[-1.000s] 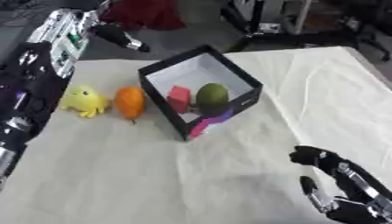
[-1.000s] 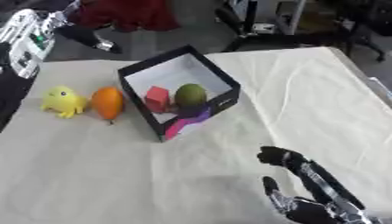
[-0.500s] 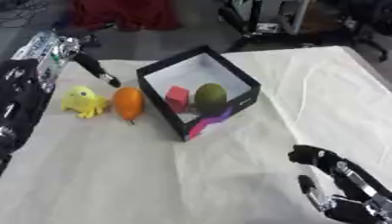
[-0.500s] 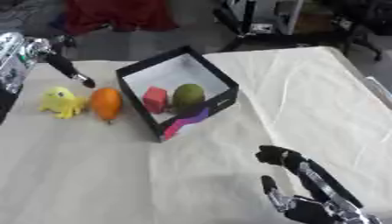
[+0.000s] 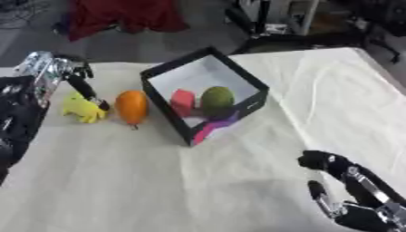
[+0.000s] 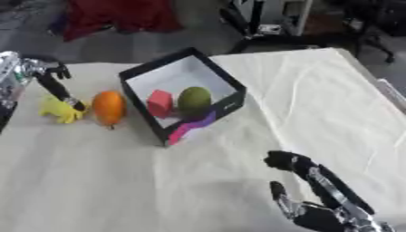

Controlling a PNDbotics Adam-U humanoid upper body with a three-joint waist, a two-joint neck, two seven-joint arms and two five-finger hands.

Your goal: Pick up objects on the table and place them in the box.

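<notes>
A black box (image 5: 208,72) with a white inside stands tilted at the middle of the table. It holds a red block (image 5: 182,100) and a green round fruit (image 5: 217,98), and has a purple-pink pattern on its outer front side. Left of the box lie an orange fruit (image 5: 132,107) and a yellow toy (image 5: 82,109). My left hand (image 5: 70,78) hangs just above the yellow toy, fingers straight and pointing down, one fingertip (image 5: 103,106) between toy and orange. My right hand (image 5: 353,190) rests open at the lower right, fingers pointing left.
The table (image 5: 158,181) is covered with a cream cloth. Behind it lie a red cloth (image 5: 127,16) on the floor and dark equipment (image 5: 277,18). Bare cloth spreads in front of the box and to its right.
My left hand has come down from above the table's far left corner to the yellow toy. The right hand has stayed still.
</notes>
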